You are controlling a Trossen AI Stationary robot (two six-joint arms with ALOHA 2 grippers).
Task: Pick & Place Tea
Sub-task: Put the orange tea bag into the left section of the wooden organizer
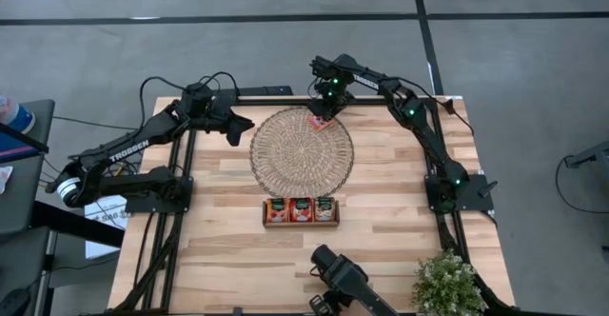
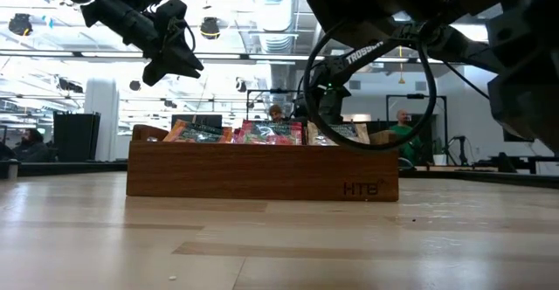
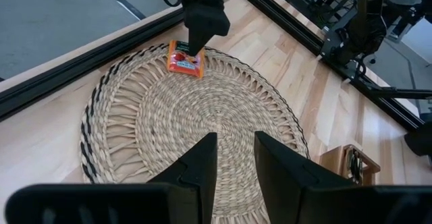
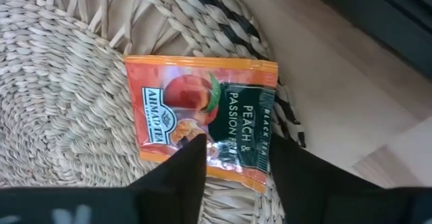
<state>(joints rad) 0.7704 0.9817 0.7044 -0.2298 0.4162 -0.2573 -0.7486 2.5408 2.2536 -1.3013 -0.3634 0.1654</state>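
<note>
High view: right pincer (image 1: 322,116) sits above centre of the frame, over the far rim of the round woven mat (image 1: 302,151), directly on a tea sachet (image 1: 320,122).
Sachet on the mat: one orange peach-and-passion-fruit black tea sachet (image 4: 202,119) lies flat on the mat's edge, near the dark-banded border; it seems laid flat so the fingers can come down on either side.
Right pincer state: fingers spread, their tips (image 4: 182,166) bracketing one end of the sachet; the packet is not pinched yet as far as the right wrist view shows.
Wooden tray: a three-compartment tray (image 1: 301,223) sits below the mat at frame centre, the left and middle compartments holding red-orange sachets (image 1: 301,208) and the right one beige-and-green sachets standing on edge, probably to pack more in.
Left pincer: the left pincer (image 3: 233,160) hovers just beside the mat's left rim, upper left of centre in the high view, fingers part-way spread and carrying nothing; it looks parked clear of the working arm.
Judged step: grasping the mat's sachet, likely bound for the tray.
Risk: a thin flat packet may slip or crumple against the weave.
Tabletop (image 1: 400,240): pale wood, plant (image 1: 447,283) at lower right.
</note>
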